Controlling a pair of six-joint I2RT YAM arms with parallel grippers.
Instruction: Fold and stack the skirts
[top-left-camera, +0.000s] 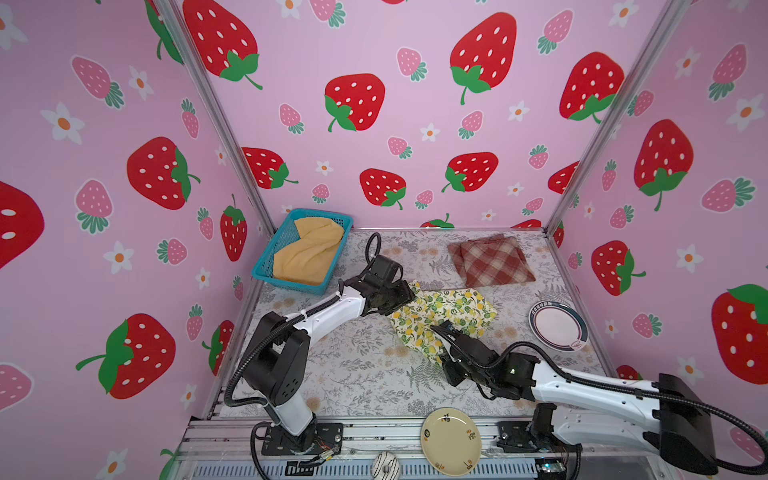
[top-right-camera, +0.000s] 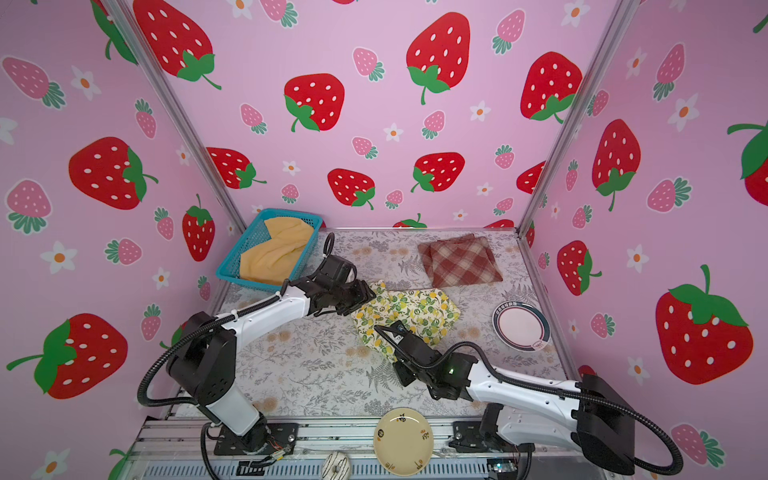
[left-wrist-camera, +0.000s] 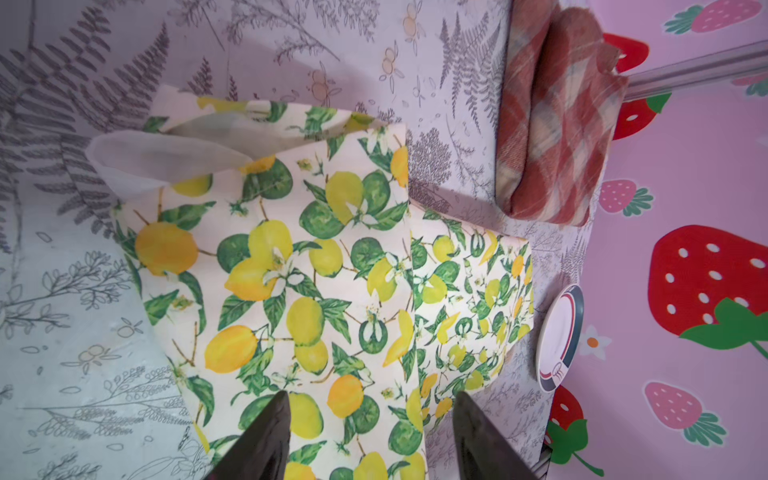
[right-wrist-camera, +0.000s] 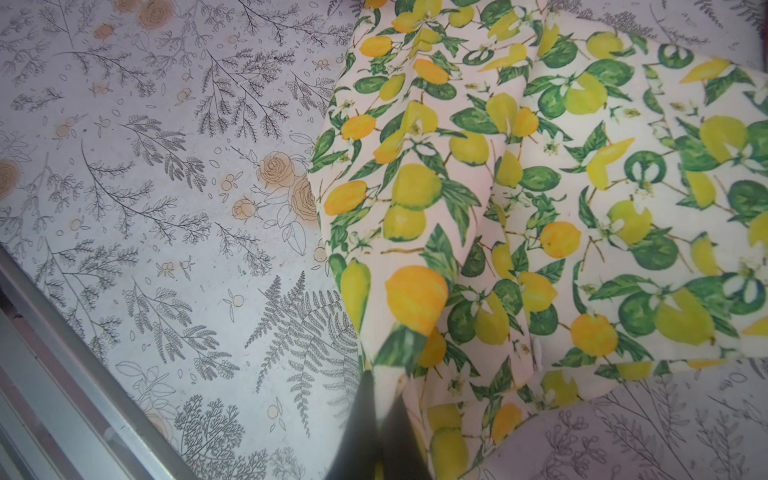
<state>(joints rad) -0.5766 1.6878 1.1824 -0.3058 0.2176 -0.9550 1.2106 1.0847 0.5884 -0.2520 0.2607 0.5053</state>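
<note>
Both top views: white lemon-print cloth skirt (top-left-camera: 453, 309) part-folded mid-table, spanning between grippers; left gripper (top-left-camera: 409, 296) at far corner, right gripper (top-left-camera: 437, 328) at near edge. Folded red-and-cream plaid skirt (top-left-camera: 490, 259) beyond, far right, nearer right arm.

Left wrist: left gripper (left-wrist-camera: 370, 440) spread wide, cloth beneath, unpinched.

Right wrist: right gripper (right-wrist-camera: 376, 415) clamped on skirt fold.

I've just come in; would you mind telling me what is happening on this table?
Both arms are working on the lemon-print skirt in the middle. The right gripper is shut on its near edge, while the left gripper stands open over its far corner. The plaid skirt lies folded at the back right; the mustard skirt sits bunched in the blue basket.
</note>
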